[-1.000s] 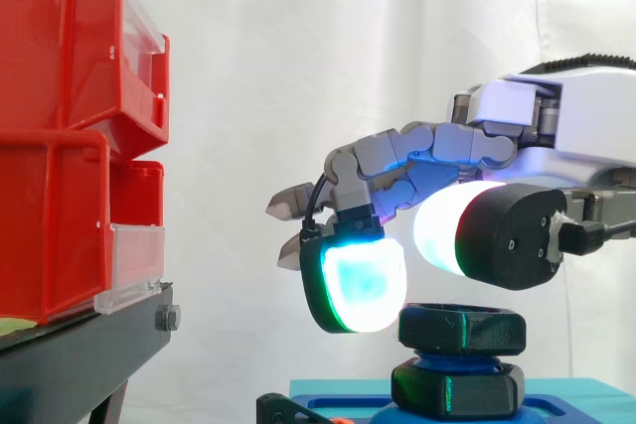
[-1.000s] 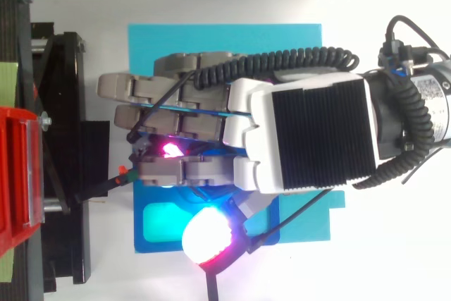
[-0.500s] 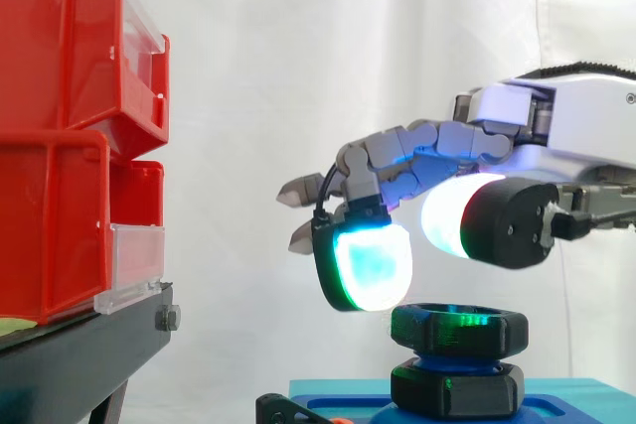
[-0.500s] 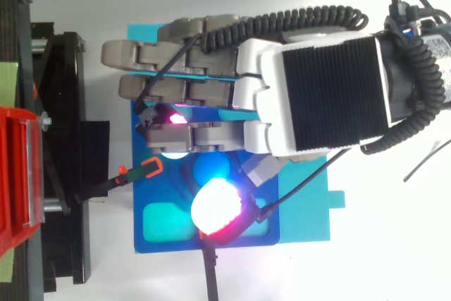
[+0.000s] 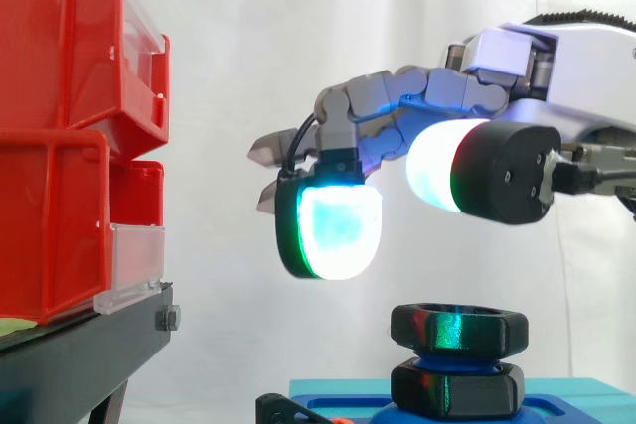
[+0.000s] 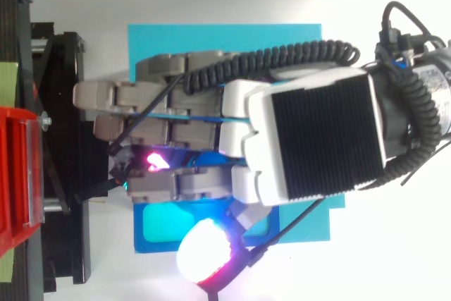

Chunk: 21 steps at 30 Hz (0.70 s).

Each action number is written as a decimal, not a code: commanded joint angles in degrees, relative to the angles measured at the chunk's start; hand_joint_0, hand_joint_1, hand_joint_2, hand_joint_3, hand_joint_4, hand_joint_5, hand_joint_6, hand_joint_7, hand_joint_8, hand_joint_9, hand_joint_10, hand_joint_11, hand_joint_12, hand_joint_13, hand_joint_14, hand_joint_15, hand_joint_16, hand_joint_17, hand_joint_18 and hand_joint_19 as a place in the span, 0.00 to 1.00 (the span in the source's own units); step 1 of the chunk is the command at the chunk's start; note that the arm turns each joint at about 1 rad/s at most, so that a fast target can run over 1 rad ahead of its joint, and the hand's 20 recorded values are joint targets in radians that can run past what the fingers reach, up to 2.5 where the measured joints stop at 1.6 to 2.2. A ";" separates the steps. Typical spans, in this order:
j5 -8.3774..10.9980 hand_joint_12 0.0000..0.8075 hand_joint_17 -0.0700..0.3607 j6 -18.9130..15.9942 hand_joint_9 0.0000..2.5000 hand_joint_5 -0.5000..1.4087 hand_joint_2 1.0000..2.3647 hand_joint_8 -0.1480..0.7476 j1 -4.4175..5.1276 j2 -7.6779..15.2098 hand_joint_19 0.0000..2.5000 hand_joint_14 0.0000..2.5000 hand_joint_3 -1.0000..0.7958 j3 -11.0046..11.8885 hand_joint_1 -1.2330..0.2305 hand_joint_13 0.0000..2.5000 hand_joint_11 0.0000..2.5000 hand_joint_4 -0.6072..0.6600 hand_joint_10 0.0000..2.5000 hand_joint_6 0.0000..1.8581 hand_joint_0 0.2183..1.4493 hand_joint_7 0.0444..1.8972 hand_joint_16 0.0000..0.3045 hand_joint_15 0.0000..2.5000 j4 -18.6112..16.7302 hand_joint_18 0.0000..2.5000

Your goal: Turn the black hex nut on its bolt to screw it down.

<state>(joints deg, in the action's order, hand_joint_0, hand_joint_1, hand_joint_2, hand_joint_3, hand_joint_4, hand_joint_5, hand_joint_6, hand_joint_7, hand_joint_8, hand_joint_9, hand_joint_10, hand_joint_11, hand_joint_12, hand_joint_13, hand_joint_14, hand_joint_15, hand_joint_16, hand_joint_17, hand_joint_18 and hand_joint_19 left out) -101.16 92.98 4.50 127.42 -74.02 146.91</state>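
White curtain [image 5: 298, 37] backdrop, usual setup. The hand [image 6: 317, 139] hovers over the work holding nothing: its fingers are loosely bent, and the green-white finger pad [image 5: 333, 230] and the thumb pad [image 5: 437, 166] sit apart with only air between them.

The black hex nut [image 5: 457, 327] sits below, clear of both pads, at the top of its blue bolt [image 5: 449, 355]. Some thread shows above a second black hex [image 5: 455, 390] at the base. The bolt stands on a blue fixture [image 6: 158, 247] near the stand-side edge of the cyan plate [image 6: 225, 40].

What I'd worry about:
- The finger pad hangs off to the stand side of the nut, not over it. A straight drop could land a pad on the top face or a corner instead of the flats.
- Those fat pads could skate round the nut and turn nothing.
- Going too low could mean grabbing the bottom hex instead.
- A sideways shove might drag the whole fixture.

Containers: the red bins [image 5: 60, 146] are stacked at the edge of the black stand [image 5: 79, 354], and I can't tell what's in them. The fixture has a teal pocket [image 6: 162, 223] near its corner, and I can't make out anything in it.
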 commanded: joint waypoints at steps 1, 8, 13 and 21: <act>0.78 0.39 0.41 0.01 0.27 0.23 0.00 0.43 1.04 0.55 0.22 0.00 0.28 0.02 0.75 0.14 0.00 0.64 0.00 0.27 0.23 0.67 0.16 0.00 -1.19 0.19; 3.25 0.39 0.41 0.01 0.27 0.23 0.00 0.43 2.53 0.55 0.23 0.00 0.28 0.02 0.74 0.15 0.00 0.65 0.00 0.27 0.23 0.66 0.16 0.00 -1.10 0.19; 3.51 0.39 0.41 0.01 0.27 0.22 0.00 0.43 3.32 0.55 0.23 0.00 0.28 0.02 0.74 0.15 0.00 0.65 0.00 0.27 0.23 0.63 0.16 0.00 -0.22 0.19; 3.42 0.39 0.41 0.01 0.27 0.22 0.00 0.43 3.32 0.55 0.23 0.00 0.28 -0.07 0.73 0.15 0.00 0.65 0.00 0.27 0.23 0.63 0.16 0.00 1.80 0.19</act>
<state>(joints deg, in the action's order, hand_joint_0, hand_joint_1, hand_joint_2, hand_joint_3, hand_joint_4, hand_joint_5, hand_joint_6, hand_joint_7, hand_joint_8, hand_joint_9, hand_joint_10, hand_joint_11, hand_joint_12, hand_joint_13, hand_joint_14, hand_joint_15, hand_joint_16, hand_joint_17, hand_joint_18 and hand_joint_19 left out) -97.74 92.95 7.78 127.97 -74.03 148.19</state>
